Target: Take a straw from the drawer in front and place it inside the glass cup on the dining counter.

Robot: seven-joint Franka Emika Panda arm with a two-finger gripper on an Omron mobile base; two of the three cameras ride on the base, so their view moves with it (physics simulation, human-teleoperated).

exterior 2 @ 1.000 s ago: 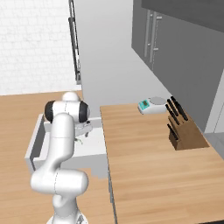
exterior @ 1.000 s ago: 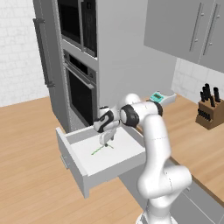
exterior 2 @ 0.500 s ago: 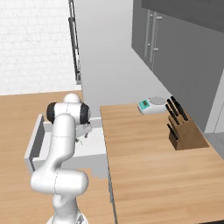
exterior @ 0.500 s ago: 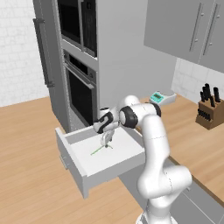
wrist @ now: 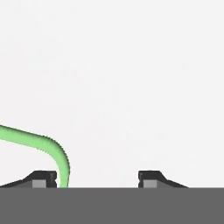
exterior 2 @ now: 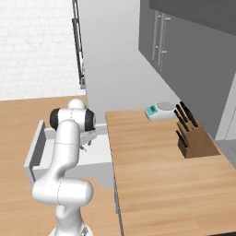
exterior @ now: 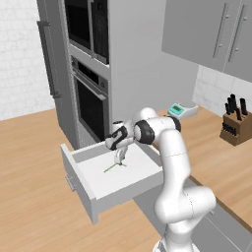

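Green and thin, the straw (exterior: 114,167) lies flat on the pale floor of the pulled-out drawer (exterior: 93,197), and the gripper (exterior: 119,160) stands down inside that drawer right over the straw's bent end. Seen from the hand, the gripper's jaws stand apart with the straw running down just inside one fingertip (wrist: 43,178), so nothing is clamped. Judging by this, the drawer is open but the grasp, the lift and the carry to the glass cup all remain.

No text, label, brand, number or sign can be read on anything here.
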